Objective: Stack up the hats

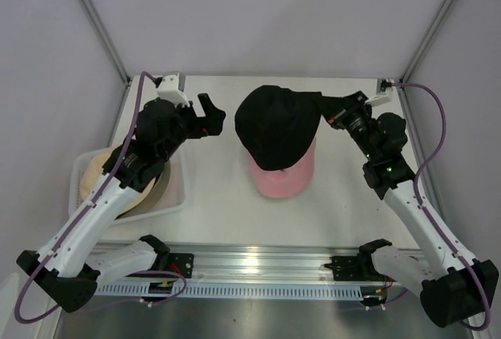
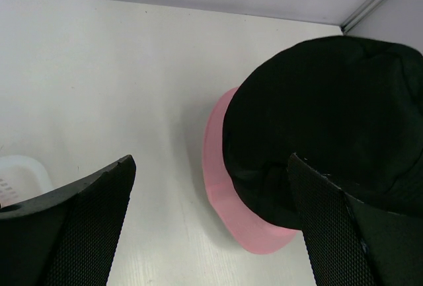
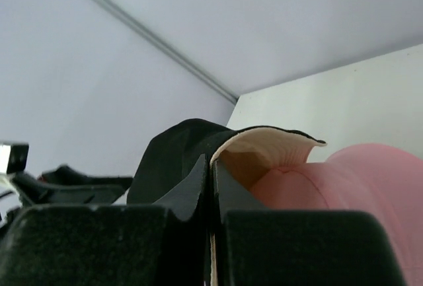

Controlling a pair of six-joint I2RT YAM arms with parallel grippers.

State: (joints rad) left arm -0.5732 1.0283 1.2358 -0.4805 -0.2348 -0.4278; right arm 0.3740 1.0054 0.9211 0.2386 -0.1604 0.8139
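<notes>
- Top external view: fixed, high above and behind the arm bases (image 1: 59, 280), looking down on the whole table (image 1: 211, 194). Bases sit at 6 o'clock, the table's far edge at 12 o'clock. Distant, wide coverage.
- Left wrist view: well above the table, facing out past the left gripper (image 2: 211, 160) toward the black hat (image 2: 330, 121) and pink hat (image 2: 221, 193) at 3 o'clock.
- Right wrist view: very close, well above the table, sighting along the right gripper (image 3: 211, 167) at the black hat's brim.
- Shared: all three views take in both hats at table centre.
</notes>
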